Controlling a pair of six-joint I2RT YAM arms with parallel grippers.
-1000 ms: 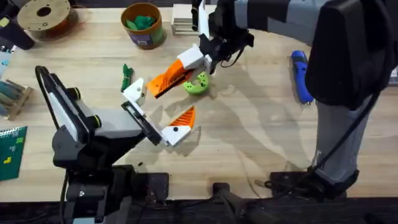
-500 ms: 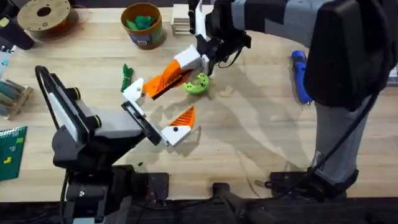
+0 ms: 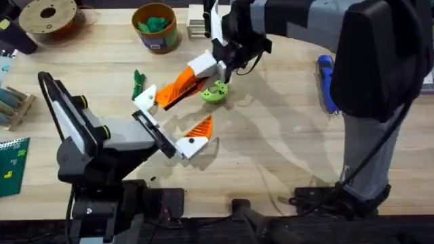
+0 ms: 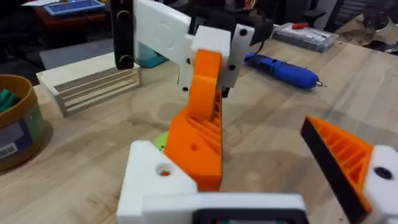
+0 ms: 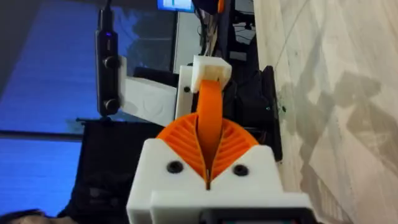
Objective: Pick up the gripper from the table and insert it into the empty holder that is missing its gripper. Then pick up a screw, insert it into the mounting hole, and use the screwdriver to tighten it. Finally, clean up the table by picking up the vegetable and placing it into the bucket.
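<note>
My right tool is clamped shut on the far end of the gripper, its white fingers and orange ribbed pads pinching the piece flat between them. In the right wrist view the pads close on a thin orange blade.

The gripper is a long orange plastic wedge, ribbed on its face. Its long axis slants from my tool at the far right down to the near left. There its thick end meets the holder, a white angular plastic block with a small round hole in its face. From the left wrist view the wedge touches the block, but I cannot tell whether it is fully seated.

That holder is one side of my left tool, which stands wide open and grips nothing. Its other side already carries an orange wedge.

I judge the next push should run along that slant, toward the near left.

A lime-green ring lies just beside the gripper. The blue screwdriver lies well apart on the right of the pale wooden bench.
</note>
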